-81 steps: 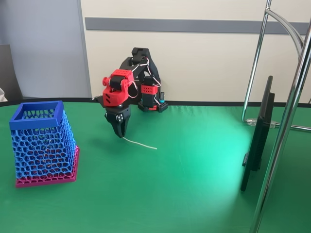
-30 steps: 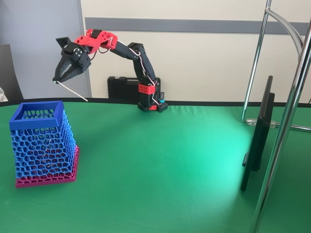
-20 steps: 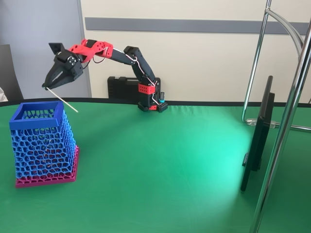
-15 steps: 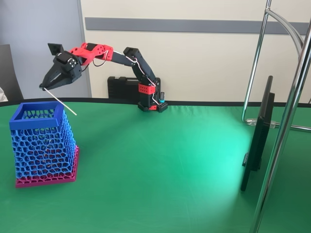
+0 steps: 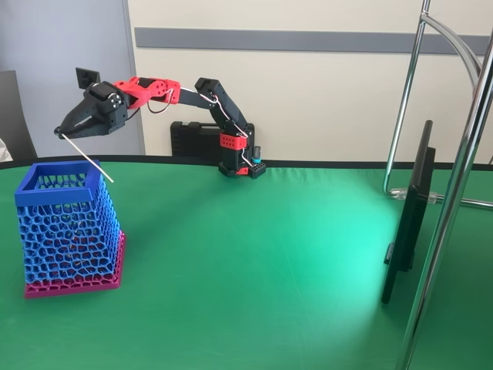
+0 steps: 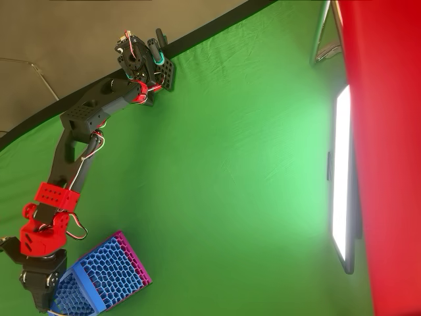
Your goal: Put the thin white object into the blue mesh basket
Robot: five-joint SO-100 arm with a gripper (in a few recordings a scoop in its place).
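Observation:
The blue mesh basket stands on its magenta base at the left of the green table, and in the overhead view the basket lies at the bottom left. The red and black arm reaches out over it. My gripper hangs above the basket's rim, a little left of its middle, shut on the thin white object. The strand slants down to the right from the fingertips, and its free end hangs just above the rim's right corner. In the overhead view my gripper sits over the basket's left edge.
A black flat panel stands on edge at the right, next to chrome stand poles. A black case sits behind the arm's base. A red bar covers the right side of the overhead view.
The gripper lifted the strand off the table, swung left and has come over the basket. Over the last half second it moved a little further left over the rim.

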